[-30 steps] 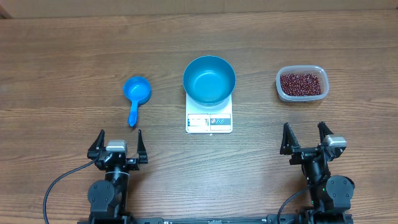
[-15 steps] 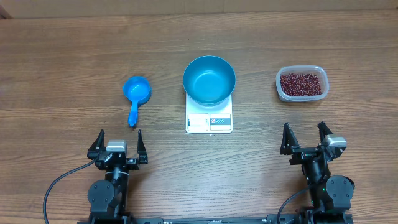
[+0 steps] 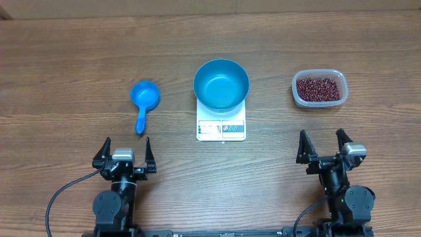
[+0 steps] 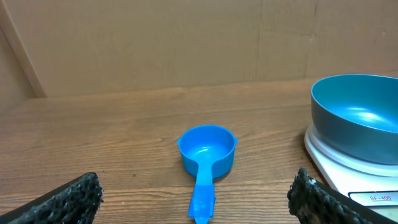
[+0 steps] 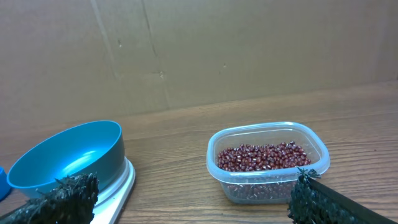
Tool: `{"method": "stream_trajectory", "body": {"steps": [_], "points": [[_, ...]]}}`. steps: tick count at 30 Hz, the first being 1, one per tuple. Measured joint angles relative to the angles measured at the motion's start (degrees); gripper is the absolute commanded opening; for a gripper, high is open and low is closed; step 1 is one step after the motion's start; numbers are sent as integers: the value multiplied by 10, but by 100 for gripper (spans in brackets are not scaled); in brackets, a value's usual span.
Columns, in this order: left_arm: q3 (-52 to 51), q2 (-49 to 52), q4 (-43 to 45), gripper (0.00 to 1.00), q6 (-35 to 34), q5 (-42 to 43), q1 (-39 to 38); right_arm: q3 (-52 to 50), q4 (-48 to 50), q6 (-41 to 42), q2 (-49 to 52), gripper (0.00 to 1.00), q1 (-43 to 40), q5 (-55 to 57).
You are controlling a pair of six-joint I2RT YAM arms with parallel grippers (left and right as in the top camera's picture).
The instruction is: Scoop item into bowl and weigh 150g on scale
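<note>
Nearest me, both arms sit at the front edge of the worktop (image 3: 66, 52). Left end effector (image 3: 124, 149): released, fingers spread wide, nothing between them. Right end effector (image 3: 322, 144): same, spread and holding nothing.

Just ahead of the left end effector I see the scoop (image 3: 144, 101), blue, lying flat, cup away from me and handle pointing back toward the arm. Cup looks bare inside in the left wrist view (image 4: 207, 152).

Centre of the worktop: the scale (image 3: 221, 125), white, display edge facing me. The bowl (image 3: 221, 84) sits on its far part and overhangs the platform. Bowl interior shows only blue. From the left wrist it fills the right edge (image 4: 364, 118).

Ahead of the right end effector, well apart from the scale: a clear tub (image 3: 318, 89) with the beans (image 3: 319, 89) inside, a loose red-brown layer below the rim. Right wrist view shows the same (image 5: 264, 157), tub upright, bowl to its left.

Beyond it all, a brown cardboard wall (image 5: 199, 50).
</note>
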Motion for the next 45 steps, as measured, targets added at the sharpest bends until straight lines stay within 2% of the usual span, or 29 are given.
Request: {"method": "stream_trajectory", "body": {"steps": [45], "points": [[0,0,0,100,0,0,0,0,0,0,0,100,0,0]]}}
